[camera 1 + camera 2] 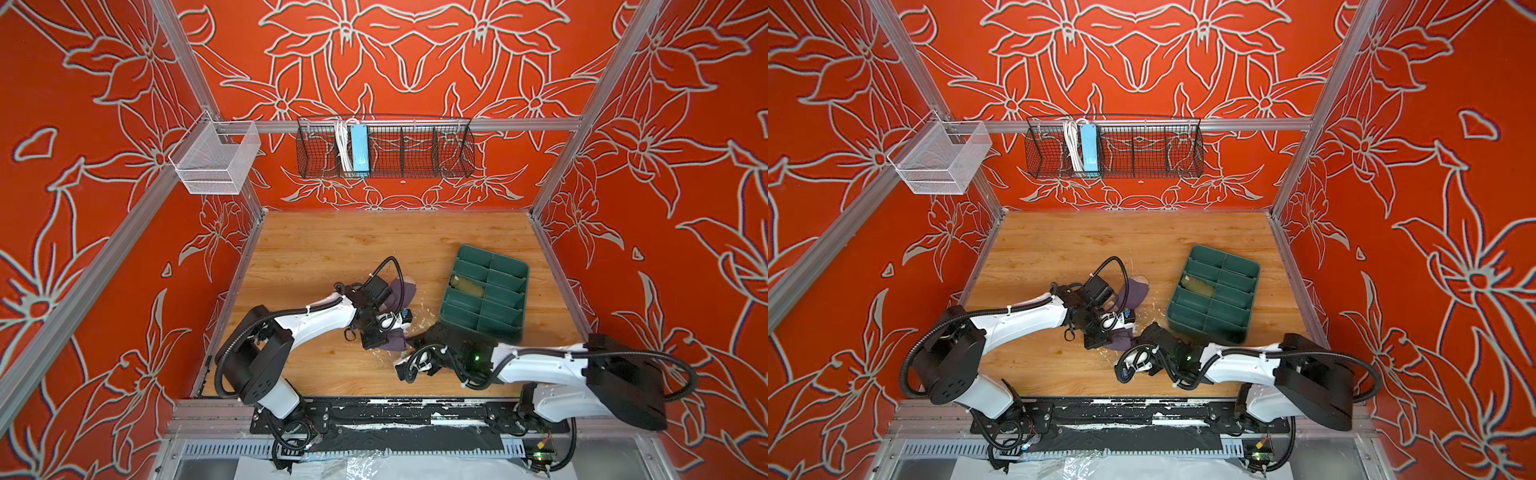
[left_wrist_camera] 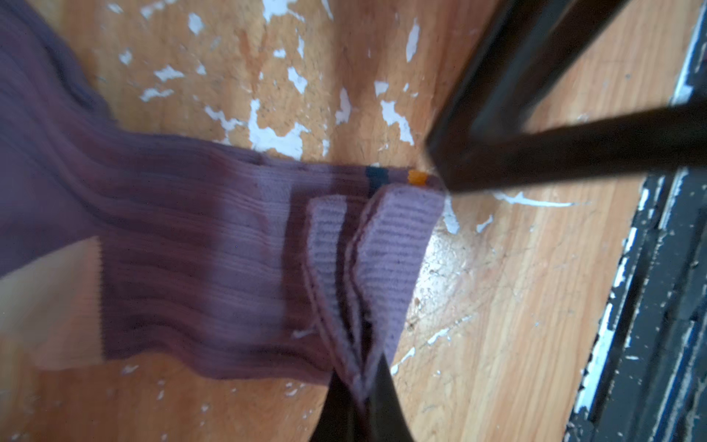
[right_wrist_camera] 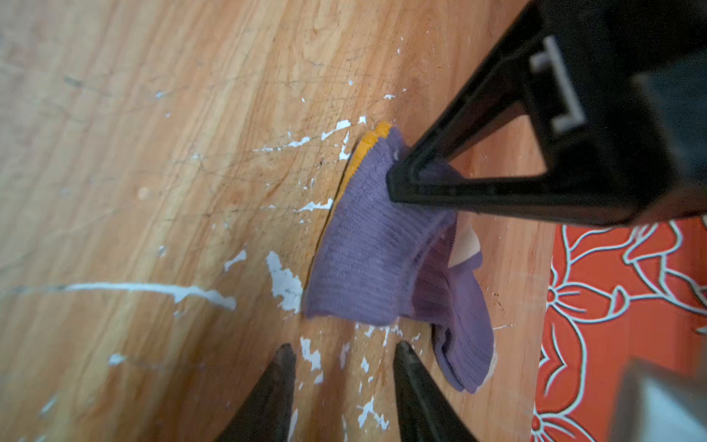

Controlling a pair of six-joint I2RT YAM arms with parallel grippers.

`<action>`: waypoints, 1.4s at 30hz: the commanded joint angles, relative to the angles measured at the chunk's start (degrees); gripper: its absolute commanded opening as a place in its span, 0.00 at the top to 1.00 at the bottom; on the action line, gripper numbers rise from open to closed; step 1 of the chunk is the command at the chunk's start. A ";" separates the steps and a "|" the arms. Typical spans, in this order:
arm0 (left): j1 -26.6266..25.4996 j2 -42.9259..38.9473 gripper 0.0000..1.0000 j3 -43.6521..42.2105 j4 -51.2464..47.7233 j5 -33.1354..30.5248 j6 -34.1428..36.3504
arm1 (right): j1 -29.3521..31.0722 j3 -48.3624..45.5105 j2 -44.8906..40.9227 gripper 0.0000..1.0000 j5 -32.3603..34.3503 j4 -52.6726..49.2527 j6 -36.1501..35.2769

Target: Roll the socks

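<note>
The green tray (image 1: 482, 330) crowds the right side; the far table (image 1: 332, 241) lies open.

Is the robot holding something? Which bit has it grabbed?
Yes. The left gripper pinches the purple sock by its folded cuff end, near the stripes. The right gripper is open, holding nothing.

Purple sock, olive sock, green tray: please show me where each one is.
purple sock (image 2: 191, 248): left wrist view, ribbed leg part.
olive sock (image 1: 467, 286): in a top view, its middle.
green tray (image 1: 490, 332): in a top view, near wall.
</note>
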 commanded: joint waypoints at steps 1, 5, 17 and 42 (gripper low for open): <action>0.31 -1.36 1.00 -0.80 -0.76 0.78 0.40 | 0.88 1.69 2.27 0.51 -1.04 6.56 -0.68; 0.27 -1.67 1.00 -1.67 0.04 1.26 0.40 | 1.75 1.34 3.25 0.39 -0.72 7.69 -0.31; 0.27 -0.90 1.00 -0.78 -0.78 3.14 -0.65 | 3.45 -1.10 11.98 0.38 6.47 19.27 1.69; 0.27 -13.37 0.26 -1.84 4.09 -4.36 -4.44 | 3.71 6.16 15.64 1.00 2.03 -4.59 9.81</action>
